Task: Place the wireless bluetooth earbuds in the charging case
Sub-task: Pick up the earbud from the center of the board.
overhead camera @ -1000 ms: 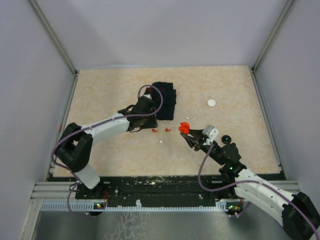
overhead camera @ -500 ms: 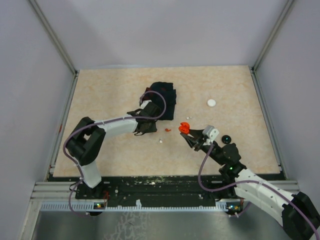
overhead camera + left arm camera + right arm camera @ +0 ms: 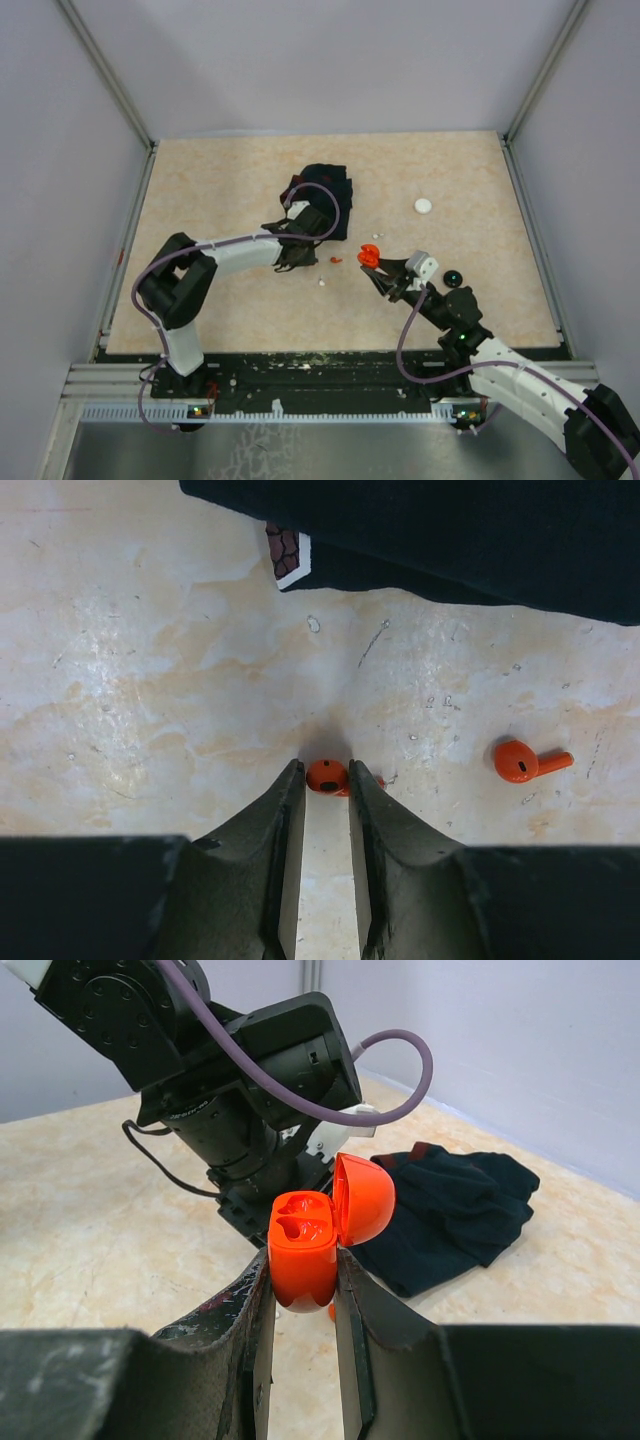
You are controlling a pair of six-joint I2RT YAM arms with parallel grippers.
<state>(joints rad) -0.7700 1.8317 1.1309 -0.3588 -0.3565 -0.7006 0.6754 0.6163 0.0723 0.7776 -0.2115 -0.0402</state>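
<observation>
The left gripper stands low on the surface near its middle, jaws narrow, with a red earbud set between the very tips. Whether it is truly clamped cannot be told from the wrist view. The right gripper is closed on the red charging case, held above the surface just right of the middle, its lid open and both sockets empty.

With so little of the rounded bud between the fingers, it could squirt out or twist on lifting, and the stem would then meet a socket askew. The upright lid could also be struck on approach.

A second red earbud lies just to the right. The dark cloth lies just beyond. A white disc and a black disc sit toward the right edge.
</observation>
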